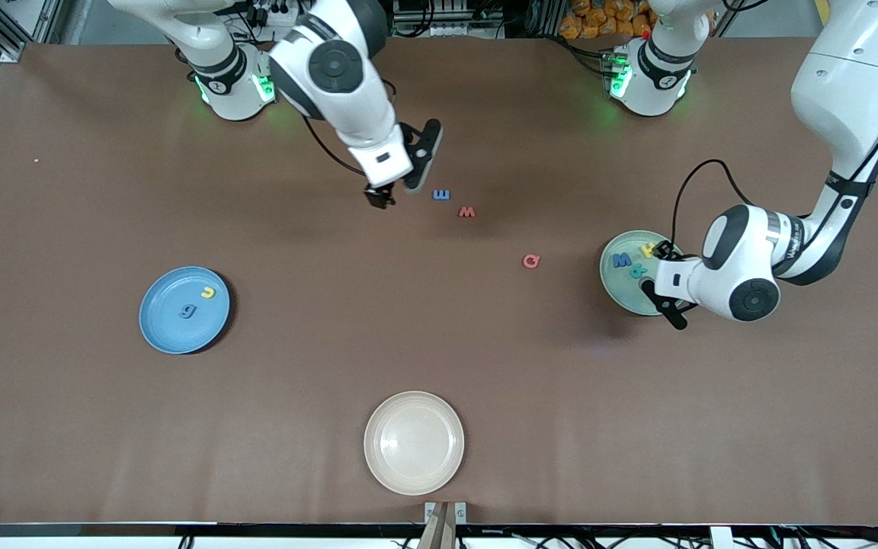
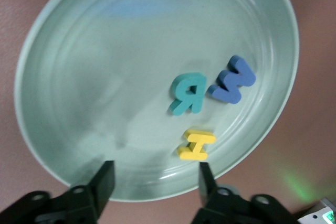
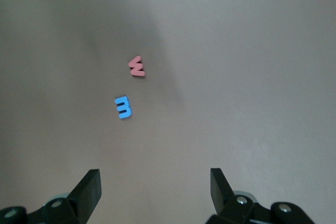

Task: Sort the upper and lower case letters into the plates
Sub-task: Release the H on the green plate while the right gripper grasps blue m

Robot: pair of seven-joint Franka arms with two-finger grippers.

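Observation:
A blue plate [image 1: 168,329] toward the right arm's end holds a yellow letter [image 1: 208,292] and a blue letter [image 1: 188,310]. A mint green plate [image 1: 622,296] toward the left arm's end holds a blue letter [image 1: 621,261], a teal letter [image 1: 636,270] and a yellow letter [image 1: 648,248]. In the left wrist view the plate [image 2: 37,77] shows the teal R [image 2: 188,94], the blue letter [image 2: 232,80] and the yellow H [image 2: 197,145]. My left gripper [image 2: 155,174] is open and empty over this plate's rim [image 1: 658,286]. A blue m [image 1: 441,194], a red w [image 1: 467,212] and a red round letter [image 1: 531,261] lie on the table. My right gripper [image 1: 379,197] is open and empty over the table beside the blue m [image 3: 123,107] and red w [image 3: 137,66].
A cream-white plate [image 1: 414,442] with nothing in it sits nearest the front camera, at the table's front edge. The brown table [image 1: 332,343] stretches between the plates. Both arm bases stand along the table's back edge.

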